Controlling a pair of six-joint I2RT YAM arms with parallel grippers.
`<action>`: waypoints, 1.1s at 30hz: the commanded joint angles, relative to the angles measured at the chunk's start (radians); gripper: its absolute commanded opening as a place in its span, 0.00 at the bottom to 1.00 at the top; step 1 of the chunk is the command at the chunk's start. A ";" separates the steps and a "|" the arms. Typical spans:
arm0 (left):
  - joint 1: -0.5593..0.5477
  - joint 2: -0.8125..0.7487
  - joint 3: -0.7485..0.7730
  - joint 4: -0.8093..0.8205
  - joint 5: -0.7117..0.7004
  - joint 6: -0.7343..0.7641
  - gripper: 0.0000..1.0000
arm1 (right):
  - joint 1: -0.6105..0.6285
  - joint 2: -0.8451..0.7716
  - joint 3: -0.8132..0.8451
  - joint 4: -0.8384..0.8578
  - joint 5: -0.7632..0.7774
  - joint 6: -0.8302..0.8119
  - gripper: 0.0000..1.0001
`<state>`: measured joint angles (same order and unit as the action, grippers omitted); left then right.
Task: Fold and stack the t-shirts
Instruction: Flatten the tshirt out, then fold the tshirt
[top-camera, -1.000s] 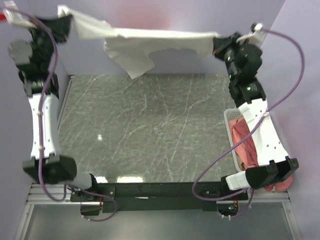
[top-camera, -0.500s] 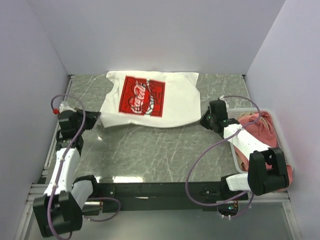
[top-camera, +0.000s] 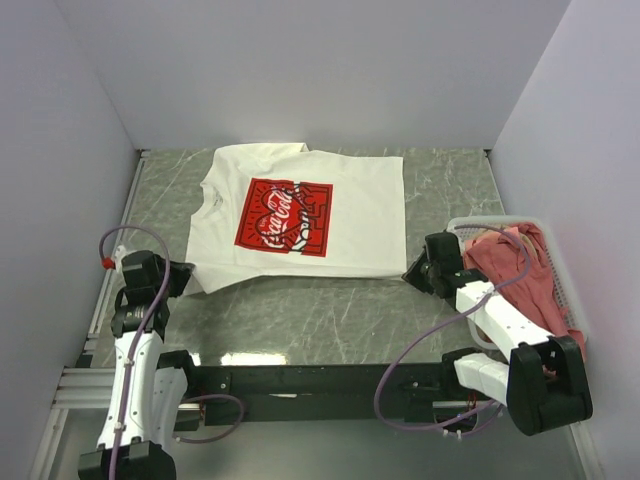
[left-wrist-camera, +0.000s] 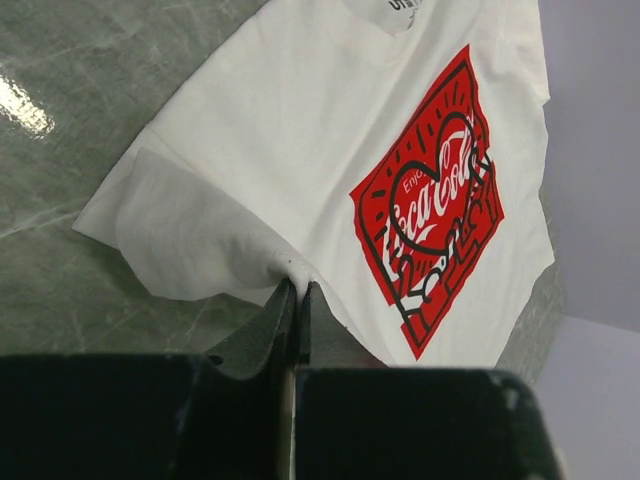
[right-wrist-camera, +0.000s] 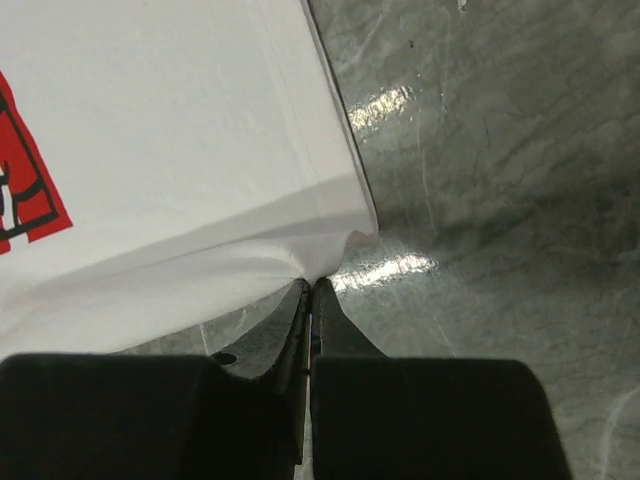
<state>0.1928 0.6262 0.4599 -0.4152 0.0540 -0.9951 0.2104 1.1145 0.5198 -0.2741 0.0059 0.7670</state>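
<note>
Left jaws are clenched on the near-left corner of the white t-shirt (top-camera: 360, 215). The left wrist view shows the two dark fingers (left-wrist-camera: 278, 320) pressed together with a puckered bit of cloth nipped between their tips. The pinch is just beside a short sleeve (left-wrist-camera: 190, 240) that hangs loosely from the raised fingers. Right jaws are clenched too, grasping the shirt's near-right corner. In the right wrist view the cloth draws into small creases where it runs into the closed tips.

The shirt lies spread out, print side up, on the far half of the grey-green marbled surface, close to the back wall (top-camera: 320, 70). It is turned sideways, with the collar (top-camera: 210, 195) toward the left and the hem toward the right. A red rectangular print (top-camera: 285, 217) with white lettering sits left of the cloth's middle. The shirt's near edge runs between the two pinched corners.

Both arms are low and reach forward, the left arm (top-camera: 140, 330) along the left edge and the right arm (top-camera: 495, 310) on the right. A purple cable (top-camera: 410, 340) loops beside the right arm.

A white slatted basket (top-camera: 455, 228) stands at the right edge of the surface, just beside the right arm. It holds salmon-pink t-shirts (top-camera: 515, 275) in a loose bundle that rises above its rim.
</note>
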 joint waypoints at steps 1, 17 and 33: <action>-0.004 0.010 0.002 0.006 -0.017 -0.010 0.03 | -0.008 -0.039 -0.009 -0.005 0.016 0.015 0.00; -0.513 0.178 0.017 0.075 -0.220 -0.131 0.15 | -0.008 -0.039 0.013 -0.024 0.097 -0.021 0.00; -0.304 0.438 0.381 -0.149 -0.565 -0.089 0.50 | -0.009 -0.033 0.040 -0.010 0.069 -0.048 0.00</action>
<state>-0.2092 0.9855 0.7906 -0.5346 -0.4454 -1.1206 0.2104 1.0946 0.5247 -0.3073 0.0681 0.7345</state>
